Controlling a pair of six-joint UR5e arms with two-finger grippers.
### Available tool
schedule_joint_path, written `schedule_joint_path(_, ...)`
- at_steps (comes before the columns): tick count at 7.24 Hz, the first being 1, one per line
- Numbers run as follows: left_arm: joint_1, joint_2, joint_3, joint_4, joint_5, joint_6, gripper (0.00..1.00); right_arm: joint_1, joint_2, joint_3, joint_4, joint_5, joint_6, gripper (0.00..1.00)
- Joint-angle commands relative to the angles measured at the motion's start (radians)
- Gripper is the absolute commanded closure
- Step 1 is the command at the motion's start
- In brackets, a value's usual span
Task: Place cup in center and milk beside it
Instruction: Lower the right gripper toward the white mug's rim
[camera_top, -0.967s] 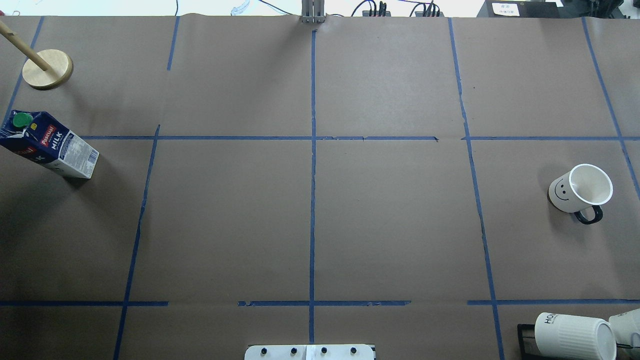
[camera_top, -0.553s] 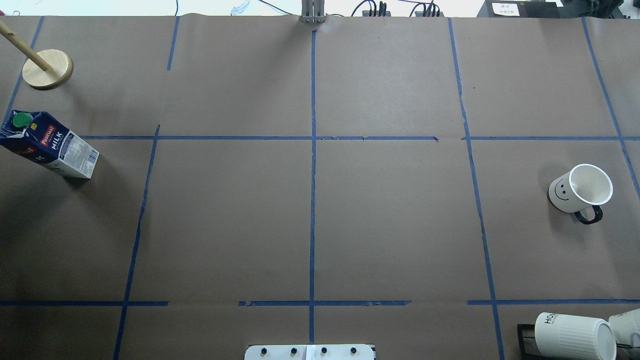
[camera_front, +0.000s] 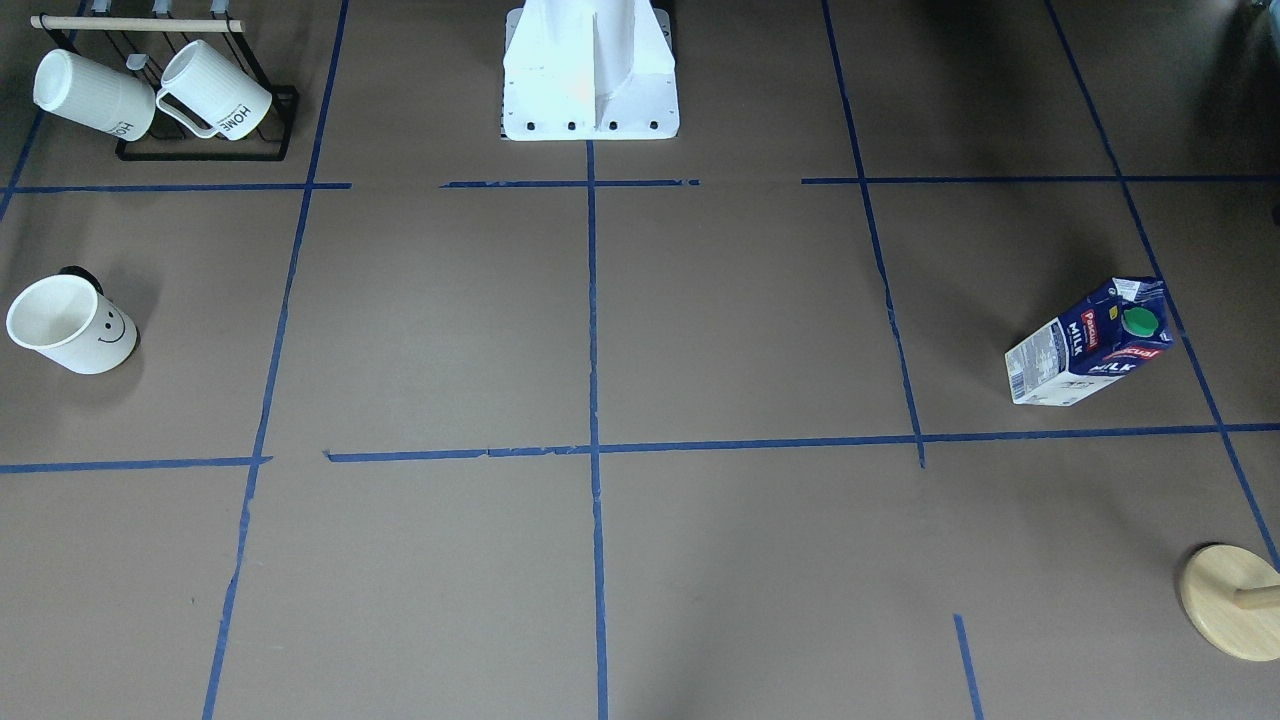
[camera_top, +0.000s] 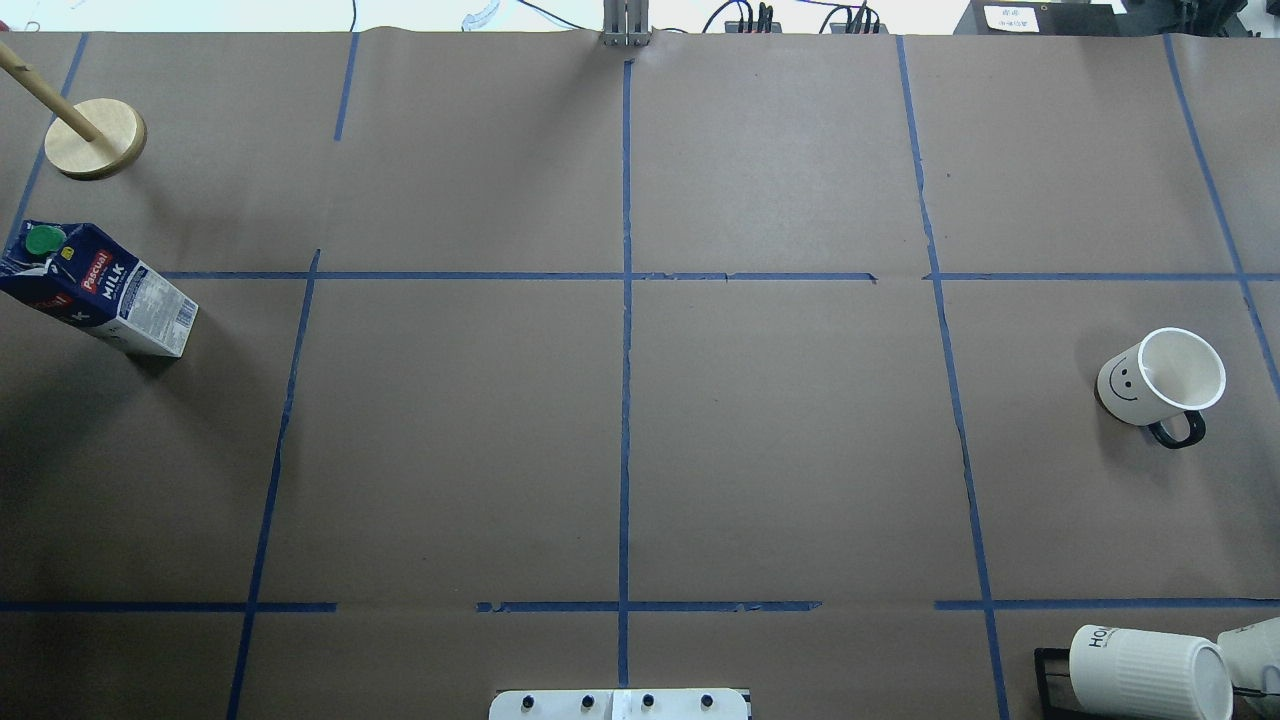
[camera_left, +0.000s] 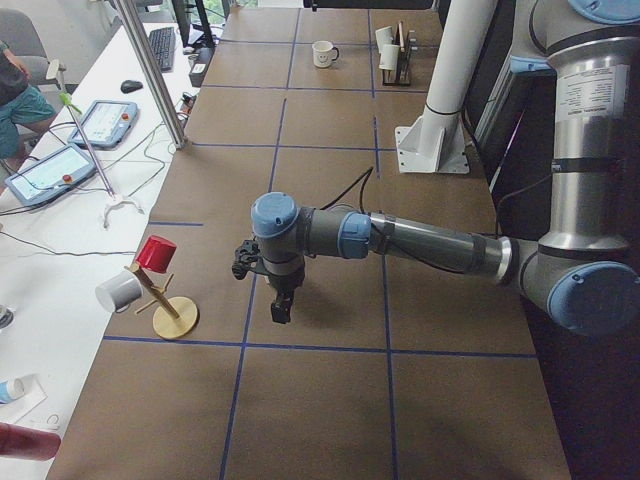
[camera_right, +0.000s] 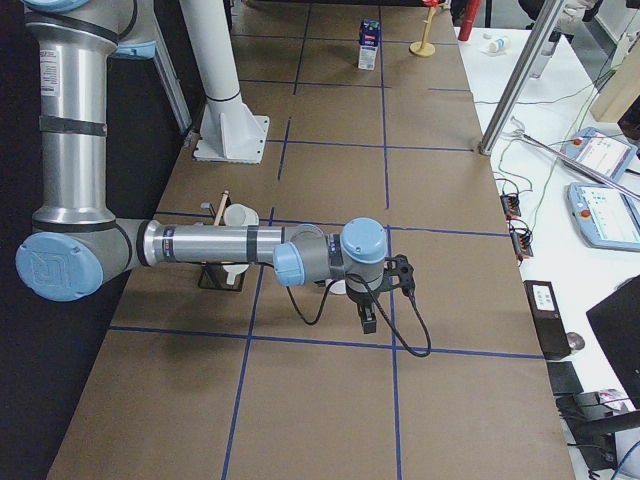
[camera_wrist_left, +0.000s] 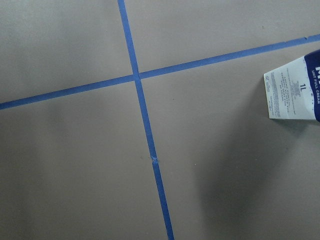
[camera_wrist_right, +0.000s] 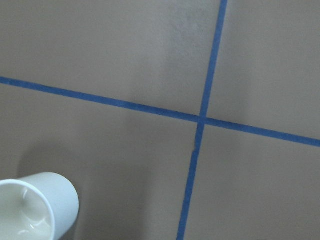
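**Op:** I have the right gripper (camera_right: 368, 320) hanging over the table, with the cup (camera_top: 1160, 380) just off to one side below it. Only part of the cup shows, in a corner of the right wrist view.

**Desk:** Fingers spread or pressed together?

**Op:** I cannot tell for either arm. Only the side cameras show the grippers, and the wrist views catch no fingers. The left gripper (camera_left: 283, 308) hangs the same way, with the milk (camera_top: 100, 290) low and to one side of it.

**Desk:** Why one arm at each end?

**Op:** As I read it, each thing stands upright on its own arm's side, so neither arm has to cross over. The center (camera_top: 640, 420) lies well away from both tools, between them.

**Desk:** So nothing is held?

**Op:** Both things sit on the paper, so I'd take the cup first.
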Motion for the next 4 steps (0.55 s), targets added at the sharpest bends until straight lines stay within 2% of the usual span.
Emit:
schedule_joint_path(1, 0.000, 0.001, 0.001, 0.000, -0.001, 0.000, 0.00, -0.124, -0.004, 0.008, 0.164, 0.002, 0.194, 0.00)
schedule_joint_path(2, 0.000, 0.001, 0.000, 0.000, -0.001, 0.000, 0.00, -0.186, -0.006, 0.017, 0.222, -0.019, 0.327, 0.00)
schedule_joint_path(3, 0.000, 0.001, 0.000, 0.000, -0.001, 0.000, 0.00, -0.262, -0.019, 0.023, 0.255, -0.079, 0.424, 0.00)
schedule_joint_path(4, 0.000, 0.001, 0.001, 0.000, -0.001, 0.000, 0.00, -0.289, -0.027, 0.031, 0.256, -0.113, 0.435, 0.00)
